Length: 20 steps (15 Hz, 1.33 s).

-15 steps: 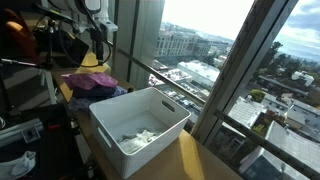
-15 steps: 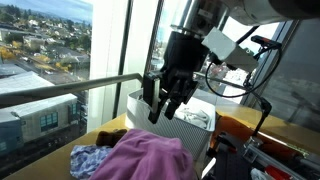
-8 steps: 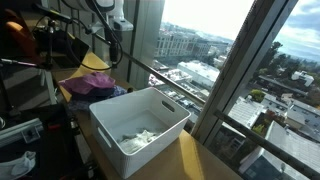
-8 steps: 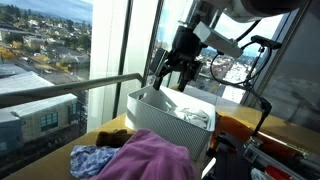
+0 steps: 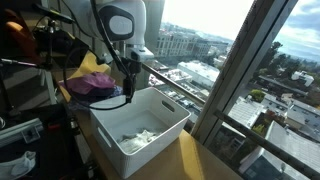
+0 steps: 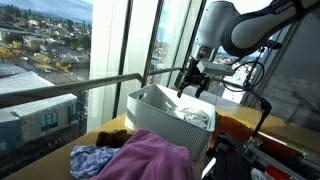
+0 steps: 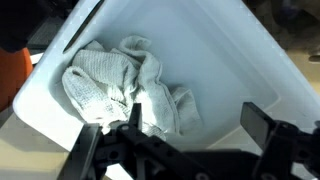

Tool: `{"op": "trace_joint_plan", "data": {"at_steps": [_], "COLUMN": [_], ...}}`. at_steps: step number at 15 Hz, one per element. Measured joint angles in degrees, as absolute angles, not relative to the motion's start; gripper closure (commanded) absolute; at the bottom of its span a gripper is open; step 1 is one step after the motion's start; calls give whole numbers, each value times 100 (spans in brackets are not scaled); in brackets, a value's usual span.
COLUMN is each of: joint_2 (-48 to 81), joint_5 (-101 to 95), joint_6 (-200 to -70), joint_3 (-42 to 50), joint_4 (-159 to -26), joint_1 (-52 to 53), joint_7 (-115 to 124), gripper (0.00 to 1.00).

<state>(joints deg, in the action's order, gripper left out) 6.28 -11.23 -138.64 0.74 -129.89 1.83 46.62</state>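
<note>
Hovers over a white bin [image 5: 152,150] with the pincer [image 5: 128,92] spread fully wide, gripping nothing. Looks straight down in the wrist view on a crumpled pale grey towel [image 7: 120,80], directly beneath the pincer on the bin's floor. Has a purple cloth heap [image 6: 150,155] off to one side, outside the bin on the tabletop [image 5: 197,160].

harsh daylight through windows [image 5: 215,60], sky blown out, interior backlit. wrist view soft, gripper [image 7: 190,128] dark and blurred.
</note>
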Motion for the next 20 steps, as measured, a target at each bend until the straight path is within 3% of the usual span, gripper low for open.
{"op": "trace_joint_plan", "data": {"at_steps": [15,16,17,18,20], "joint_2": [2411,2475,2521,2553,2583], "joint_5": [-1760,-1760,-1755,-1745,-1693], "joint_6": [-15754,-15817,-15870,-15895,-15903], "joint_3": [1615,1677,1725,1758,1771], "joint_4": [-13615,-13613,-13612,-13610,-13606], "joint_1": [106,150,200,249,318], "joint_7": [4667,4667,4667,4668,4669], "gripper": [0,3,26,27,38]}}
